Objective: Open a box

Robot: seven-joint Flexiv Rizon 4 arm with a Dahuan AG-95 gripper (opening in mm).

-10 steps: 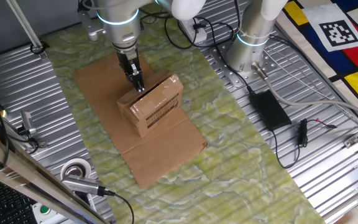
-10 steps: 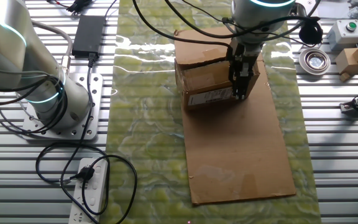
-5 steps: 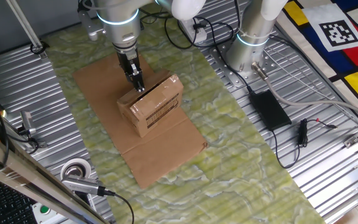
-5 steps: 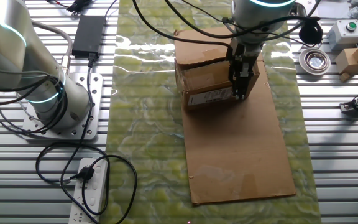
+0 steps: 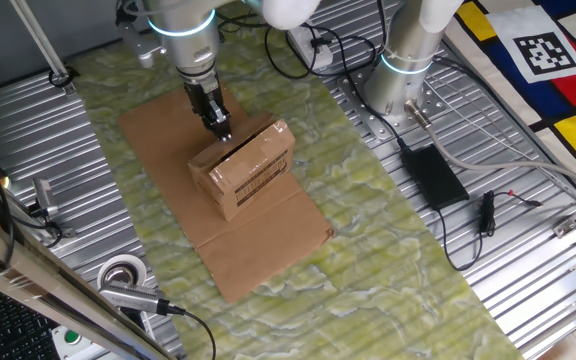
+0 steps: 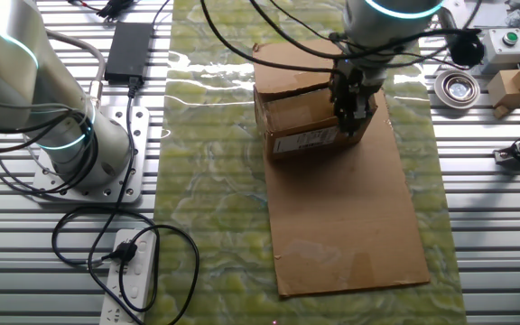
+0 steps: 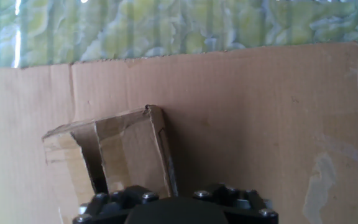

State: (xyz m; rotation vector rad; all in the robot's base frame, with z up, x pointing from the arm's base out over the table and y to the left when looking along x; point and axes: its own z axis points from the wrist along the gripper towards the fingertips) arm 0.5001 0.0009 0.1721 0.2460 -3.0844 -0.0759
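The box [image 5: 250,168] is a small brown carton with clear tape and black print on its side. It stands on a large flat cardboard sheet [image 5: 258,250]. It also shows in the other fixed view [image 6: 301,117]. My gripper [image 5: 223,132] points down at the box's far left top corner, its fingers close together on a top flap edge. In the other fixed view the gripper [image 6: 354,126] is at the box's right end. The hand view shows a raised flap [image 7: 126,149] running down under the hand's dark body [image 7: 176,208]. The fingertips are hidden there.
A second arm's base [image 5: 400,75] stands at the back, with a black power brick [image 5: 433,175] and cables beside it. A round metal dish lies at the front left. A power strip [image 6: 129,271] and a small carton [image 6: 511,86] lie off the green mat.
The gripper has turned a little in place. The box has stayed in place on the sheet.
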